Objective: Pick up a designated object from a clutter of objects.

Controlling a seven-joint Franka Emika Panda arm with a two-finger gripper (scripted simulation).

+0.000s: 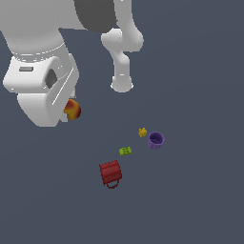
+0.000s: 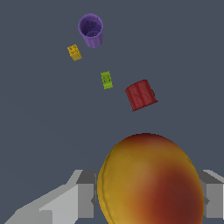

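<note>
The designated object, a round yellow-orange fruit with a dark red blush (image 2: 148,183), fills the near part of the wrist view. My gripper (image 2: 148,202) is shut on it, with a grey finger (image 2: 85,200) showing on either side. In the exterior view the fruit (image 1: 73,110) peeks out beside the white hand (image 1: 43,90), which partly hides the fingers there. The rest of the clutter lies apart from it on the dark floor: a purple cup (image 1: 156,140), a tiny yellow piece (image 1: 142,132), a tiny green block (image 1: 125,151) and a red handbag (image 1: 111,173).
The arm's white base column (image 1: 122,71) stands at the back of the exterior view. In the wrist view the purple cup (image 2: 91,29), yellow piece (image 2: 74,52), green block (image 2: 106,80) and red handbag (image 2: 141,94) sit well beyond the held fruit.
</note>
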